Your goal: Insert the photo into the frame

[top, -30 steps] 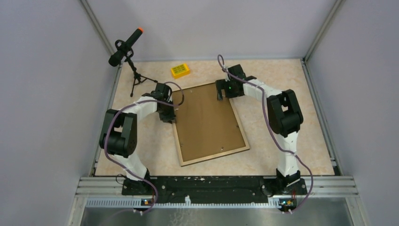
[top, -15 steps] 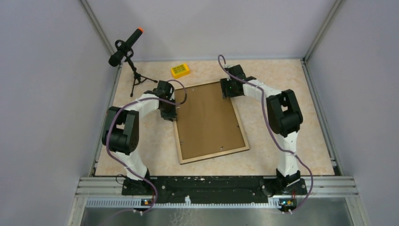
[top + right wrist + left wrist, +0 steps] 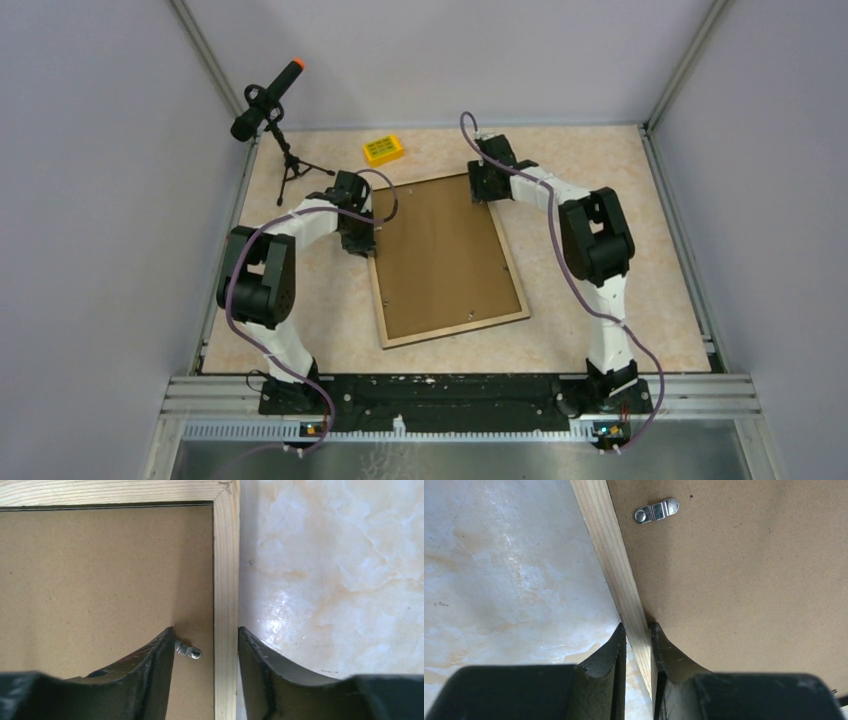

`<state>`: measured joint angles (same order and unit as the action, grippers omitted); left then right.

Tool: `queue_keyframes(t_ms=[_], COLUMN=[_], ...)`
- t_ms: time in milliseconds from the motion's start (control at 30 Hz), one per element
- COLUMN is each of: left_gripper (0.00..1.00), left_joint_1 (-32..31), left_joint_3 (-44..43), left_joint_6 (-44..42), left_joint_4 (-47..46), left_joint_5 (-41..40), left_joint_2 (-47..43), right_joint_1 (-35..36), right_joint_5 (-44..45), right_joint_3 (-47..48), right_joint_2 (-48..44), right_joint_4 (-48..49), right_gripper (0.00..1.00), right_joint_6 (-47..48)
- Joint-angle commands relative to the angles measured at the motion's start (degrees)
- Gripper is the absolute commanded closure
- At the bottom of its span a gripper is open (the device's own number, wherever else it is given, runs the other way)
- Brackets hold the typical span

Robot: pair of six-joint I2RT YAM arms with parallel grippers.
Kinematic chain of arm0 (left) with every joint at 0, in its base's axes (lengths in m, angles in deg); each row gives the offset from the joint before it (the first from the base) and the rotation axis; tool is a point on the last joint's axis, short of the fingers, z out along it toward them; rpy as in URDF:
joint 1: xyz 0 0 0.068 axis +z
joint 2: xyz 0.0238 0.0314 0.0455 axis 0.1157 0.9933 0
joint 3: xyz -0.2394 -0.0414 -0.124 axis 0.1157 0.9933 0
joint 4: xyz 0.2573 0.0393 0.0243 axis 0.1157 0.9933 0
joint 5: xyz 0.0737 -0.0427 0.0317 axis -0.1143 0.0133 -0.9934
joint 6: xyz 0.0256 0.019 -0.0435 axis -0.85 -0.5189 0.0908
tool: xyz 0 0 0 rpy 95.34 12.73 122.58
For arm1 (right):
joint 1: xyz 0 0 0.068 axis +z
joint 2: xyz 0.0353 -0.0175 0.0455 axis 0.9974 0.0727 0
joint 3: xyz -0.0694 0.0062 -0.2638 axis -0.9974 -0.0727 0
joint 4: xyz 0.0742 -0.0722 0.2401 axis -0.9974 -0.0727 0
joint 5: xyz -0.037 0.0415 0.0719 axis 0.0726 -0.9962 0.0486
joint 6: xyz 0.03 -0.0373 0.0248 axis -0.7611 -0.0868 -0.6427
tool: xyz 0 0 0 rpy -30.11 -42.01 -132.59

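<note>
The frame [image 3: 455, 325] lies face down on the table, its light wood back up, with the brown hardboard backing [image 3: 440, 255] set in it. The photo is hidden. My left gripper [image 3: 365, 238] is shut on the frame's left rail [image 3: 611, 555], one finger on the table side and one on the backing [image 3: 749, 580]. My right gripper [image 3: 487, 190] is open and straddles the right rail [image 3: 226, 570] near the far right corner. Its inner finger [image 3: 150, 665] rests on the backing beside a small metal clip [image 3: 188, 650].
A yellow box [image 3: 383, 149] lies at the back, behind the frame. A telescope on a small tripod [image 3: 270, 100] stands at the back left. Another metal clip [image 3: 655, 510] sits on the backing by the left rail. Walls enclose the table on three sides.
My right gripper has partly closed at the frame's right rail. My left gripper shifted slightly along the left rail, then held still.
</note>
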<state>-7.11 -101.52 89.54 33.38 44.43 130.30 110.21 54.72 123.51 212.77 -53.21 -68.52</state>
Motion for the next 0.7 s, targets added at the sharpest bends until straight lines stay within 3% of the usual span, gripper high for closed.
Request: queue_keyframes(t_ms=[0,100,233,467,567,667], left_gripper=[1.0,1.0,1.0,1.0,1.0,1.0], left_joint_1=[0.4,0.4,0.4,0.4,0.4,0.4], left_joint_3=[1.7,1.7,1.7,1.6,1.5,1.4], left_joint_6=[-5.5,-5.4,-5.3,-5.4,-5.5,-5.5], left_joint_4=[-1.5,-1.5,-1.4,-1.4,-1.4,-1.5], left_joint_5=[-7.0,-7.0,-6.9,-6.8,-5.0,-4.7], left_joint_2=[2.8,2.6,2.7,3.0,3.1,2.9], right_joint_1=[0.3,0.3,0.3,0.2,0.2,0.2], right_joint_5=[3.5,3.4,3.6,2.7,1.6,-1.8], right_joint_3=[0.9,0.5,0.5,3.6,6.2,2.5], right_joint_2=[2.4,2.3,2.1,2.3,2.0,-0.3], right_joint_4=[-1.8,-1.8,-2.3,-3.9,-5.4,-2.3], right_gripper=[0.55,0.66,0.69,0.44,0.4,0.36], right_joint_6=[-1.0,-2.1,-2.8,-1.3,-0.6,0.7])
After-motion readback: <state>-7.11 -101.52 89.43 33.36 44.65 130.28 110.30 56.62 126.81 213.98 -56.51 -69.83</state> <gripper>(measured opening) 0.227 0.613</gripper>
